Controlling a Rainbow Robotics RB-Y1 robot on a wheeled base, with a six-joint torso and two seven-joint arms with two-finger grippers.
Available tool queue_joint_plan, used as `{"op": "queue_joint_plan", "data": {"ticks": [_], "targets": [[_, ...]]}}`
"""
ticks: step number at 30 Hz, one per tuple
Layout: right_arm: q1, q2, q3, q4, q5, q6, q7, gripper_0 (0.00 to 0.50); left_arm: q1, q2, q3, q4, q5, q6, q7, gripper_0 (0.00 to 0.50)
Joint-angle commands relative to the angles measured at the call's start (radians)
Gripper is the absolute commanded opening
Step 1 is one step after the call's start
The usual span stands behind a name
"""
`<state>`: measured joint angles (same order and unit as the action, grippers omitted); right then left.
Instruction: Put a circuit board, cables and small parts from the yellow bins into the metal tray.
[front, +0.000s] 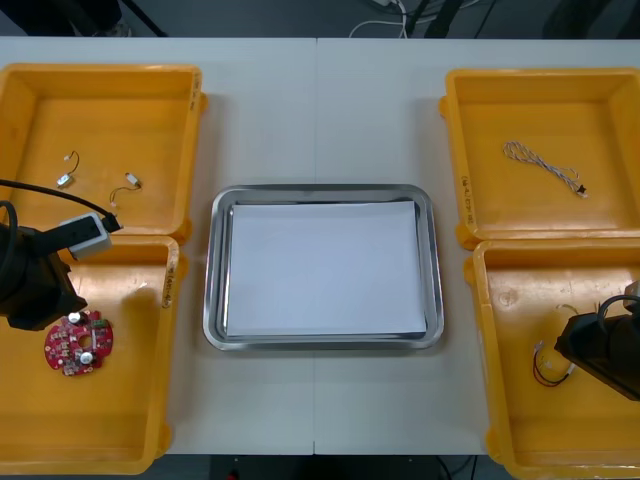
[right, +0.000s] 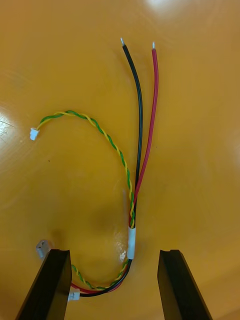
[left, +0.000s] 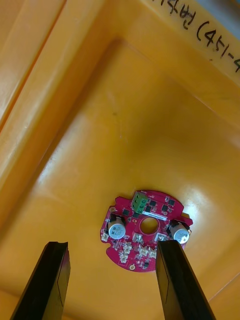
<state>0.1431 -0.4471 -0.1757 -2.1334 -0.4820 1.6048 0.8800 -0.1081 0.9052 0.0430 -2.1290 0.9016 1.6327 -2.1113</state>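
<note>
- While its fingers stand wide apart with nothing between them, the left pincer is held low over the round red board. The board lies flat on the floor of the near left bin, just past the fingertips and closer to one finger than the other.
- The right pincer is also spread and holds nothing. A bundle of wires, black, red and twisted green-and-yellow, lies on the floor of the near right bin, its taped neck between the two fingers. A small connector sits just beside one fingertip.
- Beyond the left pincer, two small parts with short leads lie in the far left bin.
- Beyond the right pincer, a twisted blue and white cable lies in the far right bin.
- Between the two pincers, the tray is seen white inside with nothing in it.
- The task is judged to be at its very start. No item has been gripped, and the board, the cables and the small parts all remain to be carried across.
</note>
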Motion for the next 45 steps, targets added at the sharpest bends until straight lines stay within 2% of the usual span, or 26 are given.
{"op": "queue_joint_plan", "data": {"ticks": [1, 6, 20, 38, 39, 40, 41, 42, 43, 45], "targets": [[0.024, 0.005, 0.018, 0.003, 0.005, -0.019, -0.016, 0.5, 0.039, 0.051, -0.015, -0.005, -0.02, -0.03, -0.142, 0.5], [0.024, 0.005, 0.031, 0.066, -0.007, -0.077, -0.01, 0.5, 0.07, 0.054, -0.035, -0.005, -0.049, -0.073, -0.144, 0.5], [0.039, 0.005, 0.047, 0.069, -0.017, -0.078, -0.018, 0.5, 0.122, 0.078, -0.104, -0.005, -0.095, -0.18, -0.15, 0.5], [0.049, 0.005, 0.053, 0.099, -0.036, -0.098, -0.013, 0.5, 0.122, 0.104, -0.193, 0.014, -0.133, -0.249, -0.148, 0.5], [0.049, 0.005, 0.053, 0.101, -0.036, -0.097, -0.013, 0.48, 0.122, 0.106, -0.195, 0.017, -0.133, -0.252, -0.148, 0.5], [0.047, 0.005, 0.054, 0.099, -0.036, -0.097, -0.012, 0.331, 0.122, 0.107, -0.199, 0.027, -0.132, -0.261, -0.15, 0.5], [0.049, 0.005, 0.054, 0.101, -0.035, -0.097, -0.01, 0.154, 0.122, 0.109, -0.202, 0.034, -0.132, -0.271, -0.151, 0.5], [0.047, 0.005, 0.054, 0.099, -0.036, -0.097, -0.009, 0.057, 0.122, 0.11, -0.207, 0.041, -0.132, -0.281, -0.153, 0.5], [0.049, 0.005, 0.054, 0.099, -0.036, -0.097, -0.01, 0.018, 0.122, 0.11, -0.209, 0.043, -0.133, -0.287, -0.153, 0.5], [0.049, 0.005, 0.053, 0.101, -0.035, -0.095, -0.007, 0.0, 0.122, 0.113, -0.215, 0.052, -0.133, -0.301, -0.156, 0.5]]}}
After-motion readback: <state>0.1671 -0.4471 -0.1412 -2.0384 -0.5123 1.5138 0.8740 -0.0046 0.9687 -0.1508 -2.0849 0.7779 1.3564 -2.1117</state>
